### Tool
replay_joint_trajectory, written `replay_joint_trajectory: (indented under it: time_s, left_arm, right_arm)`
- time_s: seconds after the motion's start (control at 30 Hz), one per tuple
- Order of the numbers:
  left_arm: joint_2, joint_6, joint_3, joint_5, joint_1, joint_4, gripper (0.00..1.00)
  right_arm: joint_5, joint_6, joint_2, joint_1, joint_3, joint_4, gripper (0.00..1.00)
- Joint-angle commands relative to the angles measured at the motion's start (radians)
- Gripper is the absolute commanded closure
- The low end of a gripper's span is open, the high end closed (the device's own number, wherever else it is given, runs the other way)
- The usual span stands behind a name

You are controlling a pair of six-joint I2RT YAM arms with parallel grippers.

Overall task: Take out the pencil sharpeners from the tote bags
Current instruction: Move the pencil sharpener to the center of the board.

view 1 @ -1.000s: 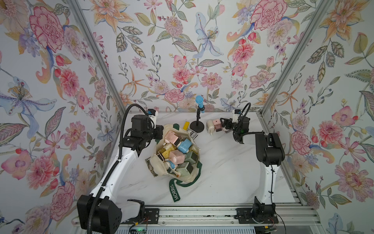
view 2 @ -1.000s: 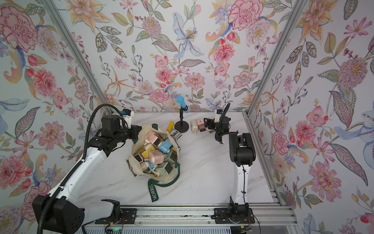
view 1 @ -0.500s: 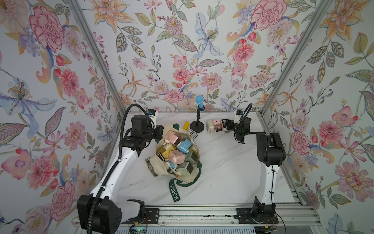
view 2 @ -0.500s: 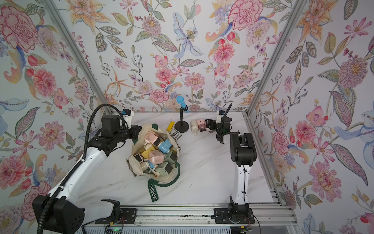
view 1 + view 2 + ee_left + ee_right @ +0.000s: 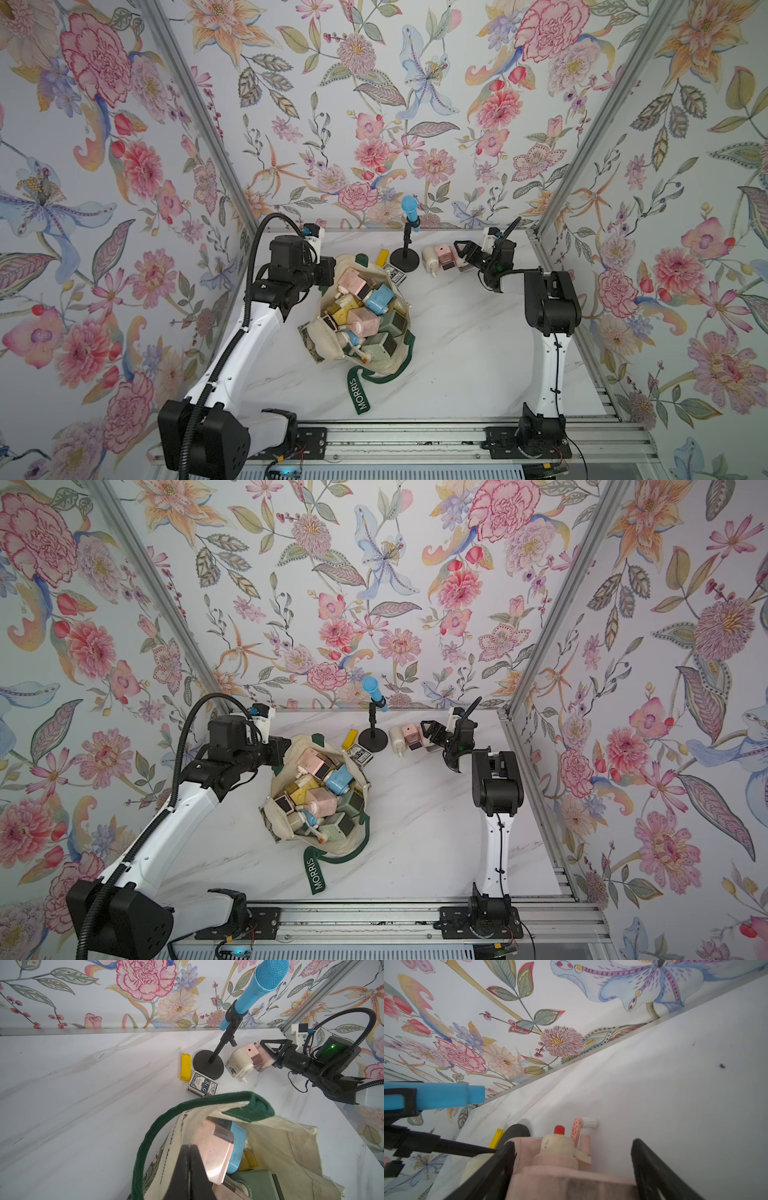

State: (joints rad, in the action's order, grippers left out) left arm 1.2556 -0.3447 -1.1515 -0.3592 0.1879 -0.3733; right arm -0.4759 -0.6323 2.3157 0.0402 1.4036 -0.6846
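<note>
A white marble-patterned tabletop is enclosed on three sides by walls papered with large pastel flowers. The walls are joined at the corners by bare aluminium posts. An aluminium rail carrying both arm bases is seen along the near edge.

Left of the middle, a cream canvas tote bag with dark green handles is slumped open on the marble. It is heaped with boxy plastic pencil sharpeners in pink, yellow, blue and green.

Outside it, near the back wall, a cream sharpener is set just beside a blue microphone on a black round-based stand. A flat yellow bar and a dark blue printed card box are laid between stand and bag.

The left gripper is closed, fingertips pressed together at the bag's rim. The right gripper is spread wide on either side of the outer of two pink sharpeners beside the cream one; whether its pads touch cannot be told.
</note>
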Motion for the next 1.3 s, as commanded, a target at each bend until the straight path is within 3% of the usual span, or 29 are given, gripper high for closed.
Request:
replay_joint_trajectory:
  time_s: [0.0,0.27,0.37,0.67,1.03,1.27]
  left_arm:
    - [-0.022,0.001,-0.010,0.018,-0.011,0.002,1.00]
    - [-0.023,0.001,-0.010,0.017,-0.009,0.003,1.00]
    - [-0.024,0.001,-0.010,0.017,-0.008,0.004,1.00]
    - [-0.025,0.003,-0.011,0.018,-0.009,0.003,1.00]
    - [-0.024,0.001,-0.011,0.018,-0.012,0.003,1.00]
    - [-0.014,0.000,-0.012,0.013,-0.016,0.007,1.00]
  right_arm:
    - [-0.056,-0.108,0.051,0.020,0.028,0.042,0.14]
    - [-0.089,-0.243,0.076,-0.003,0.007,-0.040,0.10]
    - [-0.071,-0.244,0.058,-0.018,-0.018,-0.047,0.00]
    - [-0.027,-0.195,-0.023,-0.051,-0.083,-0.024,0.00]
    - [0.115,-0.067,-0.291,-0.025,-0.222,0.052,0.00]
    - [0.263,0.026,-0.549,0.083,-0.344,0.146,0.02]
